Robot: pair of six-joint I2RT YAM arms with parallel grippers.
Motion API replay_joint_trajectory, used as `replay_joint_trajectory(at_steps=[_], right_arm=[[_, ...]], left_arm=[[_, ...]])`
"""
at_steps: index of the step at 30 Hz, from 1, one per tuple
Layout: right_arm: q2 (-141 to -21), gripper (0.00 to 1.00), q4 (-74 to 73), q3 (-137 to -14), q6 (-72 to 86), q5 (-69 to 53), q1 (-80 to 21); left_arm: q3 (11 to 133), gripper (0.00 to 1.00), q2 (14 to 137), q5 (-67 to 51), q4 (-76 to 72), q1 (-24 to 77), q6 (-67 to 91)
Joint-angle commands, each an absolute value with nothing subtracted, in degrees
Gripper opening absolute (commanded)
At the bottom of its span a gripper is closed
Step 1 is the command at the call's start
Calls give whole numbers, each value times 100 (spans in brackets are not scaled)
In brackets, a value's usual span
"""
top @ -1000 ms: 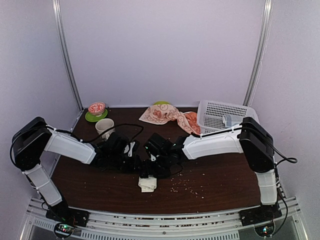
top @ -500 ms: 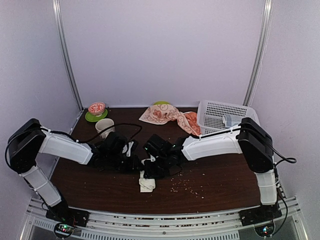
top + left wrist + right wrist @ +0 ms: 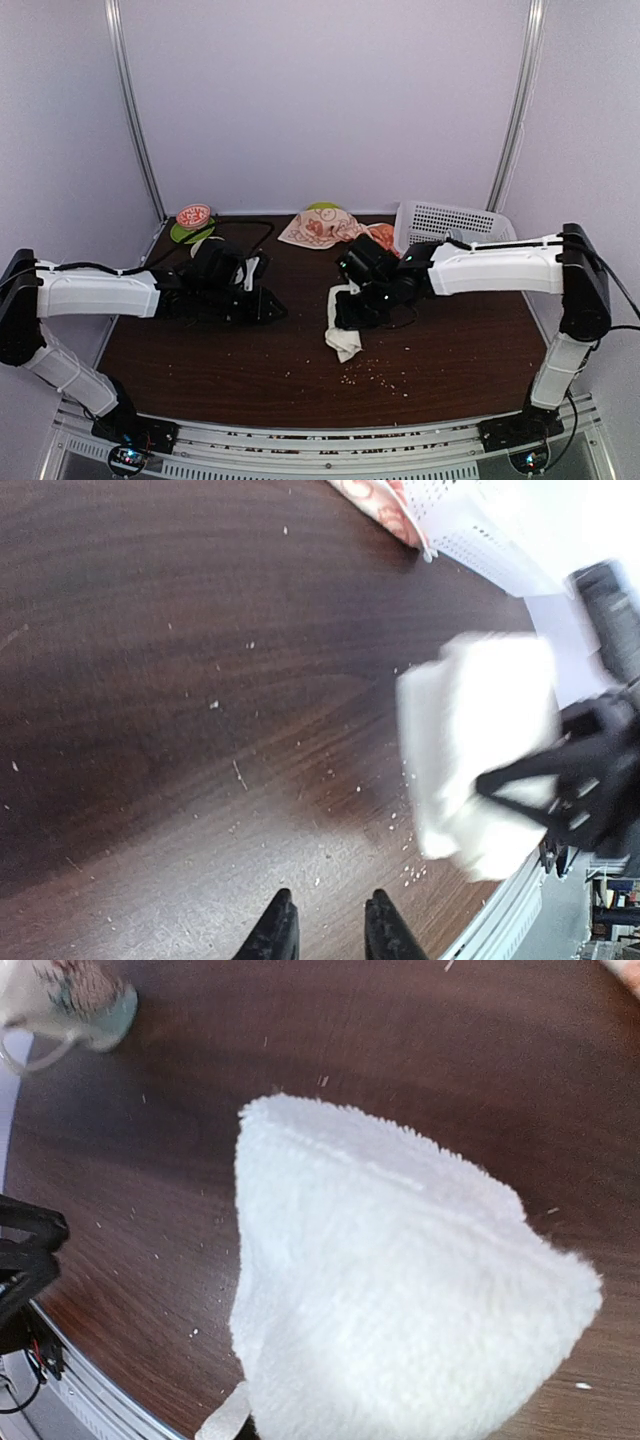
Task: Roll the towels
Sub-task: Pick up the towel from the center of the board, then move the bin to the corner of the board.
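Right claw (image 3: 346, 302) pinches the white towel (image 3: 343, 336), hanging over mid-counter (image 3: 450, 362); left claw (image 3: 269, 306), at its 9 o'clock, is slightly spread, empty; best put the rolled towel in the basket; printed towel (image 3: 322, 228) lies at 12 o'clock

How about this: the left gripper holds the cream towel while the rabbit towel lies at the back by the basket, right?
No: the right gripper holds the cream towel, as the top view shows; the left gripper is empty. The rabbit towel does lie at the back by the basket.
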State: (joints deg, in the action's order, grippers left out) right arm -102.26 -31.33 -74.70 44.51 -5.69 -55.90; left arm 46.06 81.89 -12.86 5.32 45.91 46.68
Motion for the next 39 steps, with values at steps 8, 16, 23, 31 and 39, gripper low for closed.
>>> replay_joint_trajectory(at_steps=[8,16,23,31,39], right_arm=[[-8512,0,-4213,-8227,3183,538,-3446],[-8571,0,-3318,-8159,4079,101,-1941],[-8871,0,-2230,-7545,5630,130,-1191],[-9341,0,-2153,-7462,7007,1009,-987],[-9922,0,-2199,-7396,7621,1225,-860]], left_arm=[[4926,24,8313,-859,772,4544,4323],[5199,24,8593,-776,1083,4518,4272],[5433,24,8967,-990,1072,4500,4402],[5903,24,9384,-1212,1291,4445,4370],[6387,23,9795,-1530,1556,4253,4181]])
